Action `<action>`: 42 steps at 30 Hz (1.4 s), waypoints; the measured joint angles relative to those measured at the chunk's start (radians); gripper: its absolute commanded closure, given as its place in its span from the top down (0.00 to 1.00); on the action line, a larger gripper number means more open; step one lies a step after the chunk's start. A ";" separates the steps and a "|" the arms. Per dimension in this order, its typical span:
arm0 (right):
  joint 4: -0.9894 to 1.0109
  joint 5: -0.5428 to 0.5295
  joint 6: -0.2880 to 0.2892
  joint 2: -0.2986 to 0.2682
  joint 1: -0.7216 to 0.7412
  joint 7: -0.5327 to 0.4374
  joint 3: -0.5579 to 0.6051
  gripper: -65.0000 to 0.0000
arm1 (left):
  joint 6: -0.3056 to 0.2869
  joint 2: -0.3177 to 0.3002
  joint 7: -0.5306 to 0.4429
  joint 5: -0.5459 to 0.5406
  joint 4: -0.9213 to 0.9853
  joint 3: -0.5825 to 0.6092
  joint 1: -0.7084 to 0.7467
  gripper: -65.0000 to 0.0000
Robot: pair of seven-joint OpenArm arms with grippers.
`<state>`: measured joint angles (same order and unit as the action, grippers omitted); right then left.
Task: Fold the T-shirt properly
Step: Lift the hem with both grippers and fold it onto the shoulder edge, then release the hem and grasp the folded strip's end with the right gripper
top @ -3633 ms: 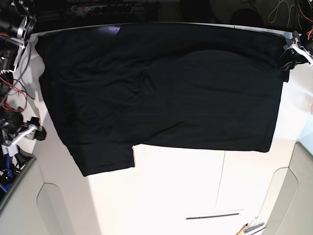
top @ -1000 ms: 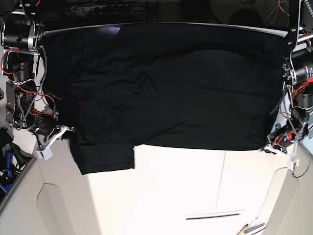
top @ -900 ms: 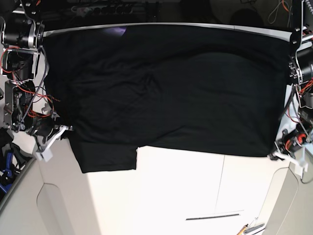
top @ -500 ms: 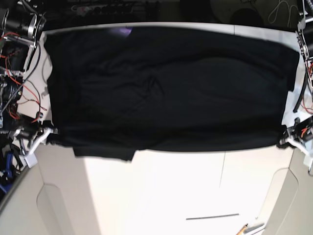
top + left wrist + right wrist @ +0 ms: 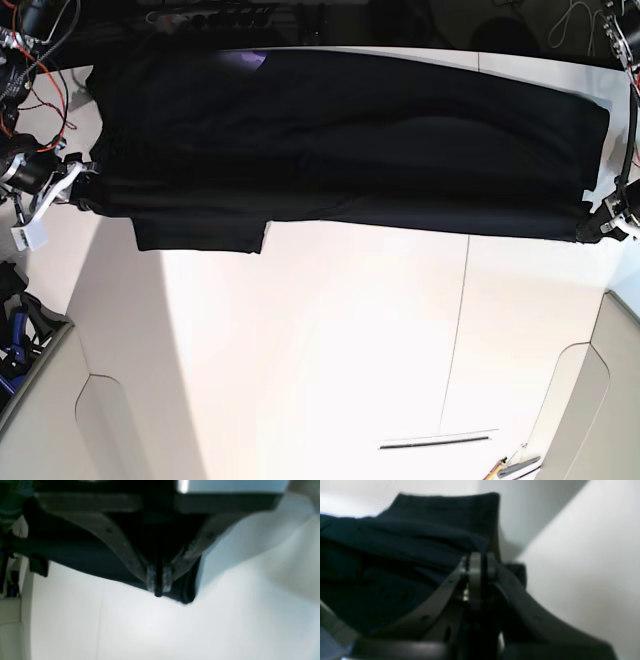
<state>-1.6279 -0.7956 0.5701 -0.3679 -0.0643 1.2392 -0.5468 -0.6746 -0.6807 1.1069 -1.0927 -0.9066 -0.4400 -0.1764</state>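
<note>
The white bench (image 5: 330, 360) has a thin seam running from its near edge toward the middle, right of centre, and a short dark slot (image 5: 437, 440) close to the near edge. A black T-shirt (image 5: 350, 130) lies across the far part of the bench, spanning almost from the left edge to the right edge, with one sleeve (image 5: 200, 232) jutting toward the near edge on the left. At the near right corner some small tools (image 5: 512, 466) lie on the surface, too small to identify.
</note>
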 measured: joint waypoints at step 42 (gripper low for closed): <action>0.202 0.205 -0.016 0.005 0.148 -0.196 0.084 0.51 | -0.011 0.010 0.001 -0.073 0.000 0.000 0.029 0.43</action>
<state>-1.4261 -0.5907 0.5545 -0.3630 0.0837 1.0435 -0.4625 -0.6853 -0.6704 1.1076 -1.1660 -0.9070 -0.4400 -0.1471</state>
